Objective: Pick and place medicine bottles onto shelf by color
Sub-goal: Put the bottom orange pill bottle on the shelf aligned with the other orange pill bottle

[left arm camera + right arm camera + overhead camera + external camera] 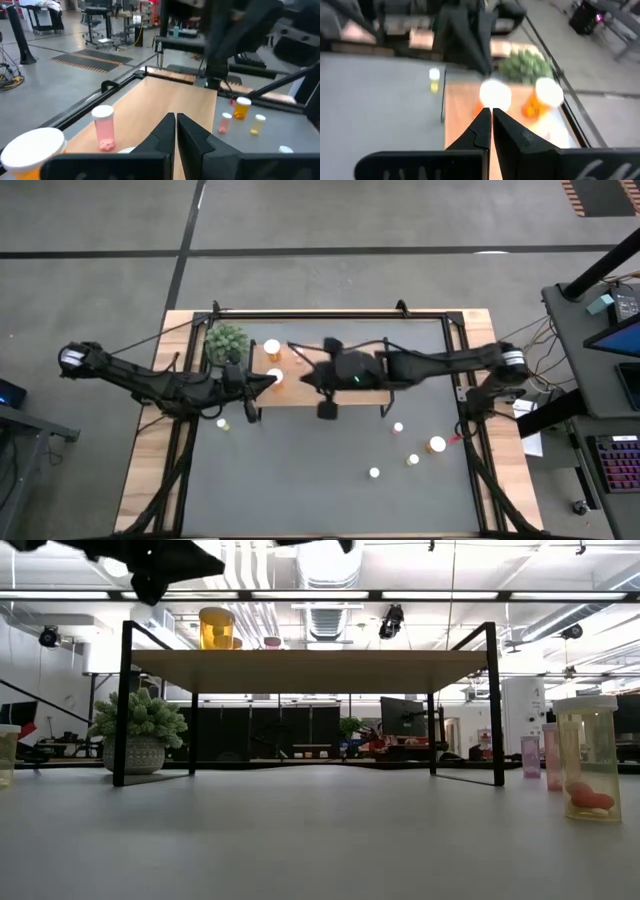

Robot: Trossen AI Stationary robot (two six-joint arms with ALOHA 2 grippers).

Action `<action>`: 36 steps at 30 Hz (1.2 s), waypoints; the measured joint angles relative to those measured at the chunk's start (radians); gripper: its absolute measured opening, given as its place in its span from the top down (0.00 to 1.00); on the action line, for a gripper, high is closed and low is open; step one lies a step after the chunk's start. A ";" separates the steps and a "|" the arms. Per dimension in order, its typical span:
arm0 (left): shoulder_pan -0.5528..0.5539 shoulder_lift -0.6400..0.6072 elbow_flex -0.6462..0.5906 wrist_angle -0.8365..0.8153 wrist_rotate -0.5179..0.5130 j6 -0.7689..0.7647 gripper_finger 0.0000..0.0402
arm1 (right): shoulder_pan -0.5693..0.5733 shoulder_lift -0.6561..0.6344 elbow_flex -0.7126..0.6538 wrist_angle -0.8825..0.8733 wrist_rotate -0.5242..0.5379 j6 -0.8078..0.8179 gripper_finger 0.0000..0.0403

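Observation:
The shelf (350,395) stands at the table's far side, a light-wood board on black legs (125,700). On its left part stand two orange medicine bottles with white caps (271,347) (275,376) and a pink one (104,127). My left gripper (176,120) hovers shut over the board beside the nearer orange bottle, empty. My right gripper (490,112) is shut too and empty, above the board's middle (305,377), pointing at the same orange bottle (495,95). Several small bottles (437,444) (398,426) stand upright on the table's right half.
A green spiky plant (228,340) sits at the shelf's far left end. One small bottle (222,423) stands on the table left of the shelf's front. In the low view, pink bottles (530,755) and a larger clear one (590,760) stand at the right.

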 joint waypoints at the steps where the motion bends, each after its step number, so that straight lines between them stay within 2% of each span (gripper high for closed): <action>1: 0.000 0.017 0.023 -0.033 0.000 -0.009 1.00 | 0.020 -0.017 -0.005 -0.047 0.033 0.012 0.98; 6: 0.001 0.109 0.188 -0.327 0.002 -0.073 1.00 | 0.094 -0.075 -0.037 -0.185 0.120 0.090 0.98; 11: 0.012 0.185 0.353 -0.636 0.004 -0.073 1.00 | 0.127 -0.123 -0.112 -0.181 0.146 0.112 0.98; 14: 0.026 0.223 0.433 -0.760 0.022 -0.076 1.00 | 0.131 -0.151 -0.162 -0.164 0.168 0.132 0.98; 21: 0.083 0.281 0.448 -0.792 0.024 -0.068 1.00 | 0.131 -0.211 -0.302 -0.001 0.172 0.135 0.98; 28: 0.083 0.303 0.446 -0.811 0.017 -0.082 1.00 | 0.130 -0.269 -0.388 0.055 0.169 0.168 0.98; 36: 0.109 0.316 0.438 -0.825 -0.043 -0.071 1.00 | 0.132 -0.294 -0.435 0.104 0.169 0.184 0.98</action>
